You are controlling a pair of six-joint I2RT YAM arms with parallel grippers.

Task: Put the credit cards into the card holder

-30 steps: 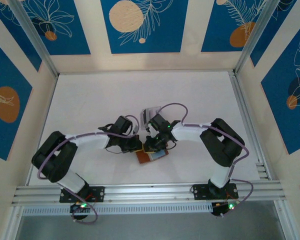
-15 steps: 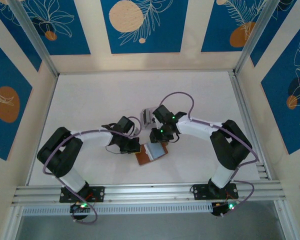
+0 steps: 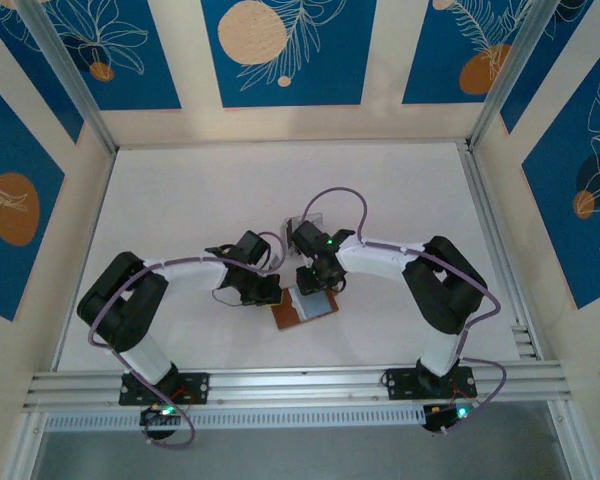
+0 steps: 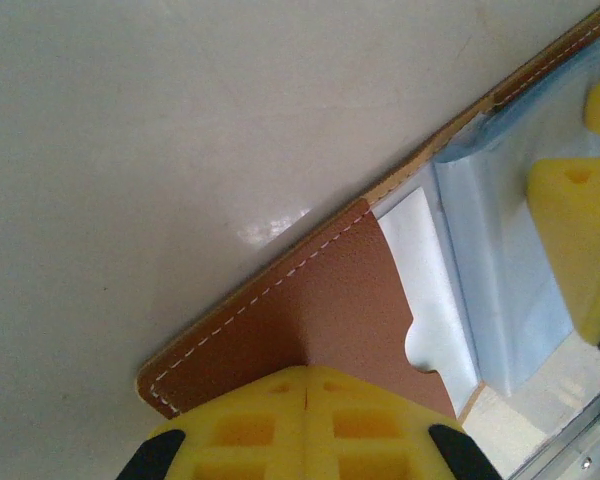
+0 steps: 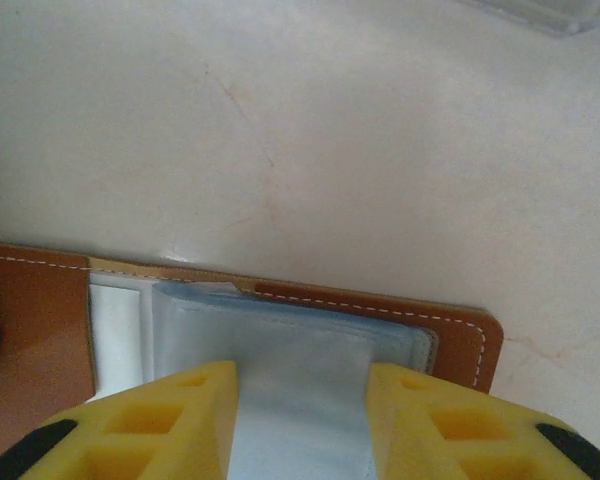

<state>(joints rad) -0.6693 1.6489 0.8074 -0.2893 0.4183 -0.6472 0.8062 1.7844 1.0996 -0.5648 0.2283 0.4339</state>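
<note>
While right end effector [image 5: 302,415] gapes, card holder [image 5: 467,345] beneath

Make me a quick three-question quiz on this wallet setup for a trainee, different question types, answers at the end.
1. True or false: the card holder lies open on the table.
2. What lies in the gap of the right claw? A) the snap tab B) the bluish-grey pocket C) the clear stand
3. Fill in: the claw that is shut, with its pads together at the brown flap, is the ____ one.

Key
1. True.
2. B.
3. Left: in its wrist view the left claw shows no gap between its pads.
</note>
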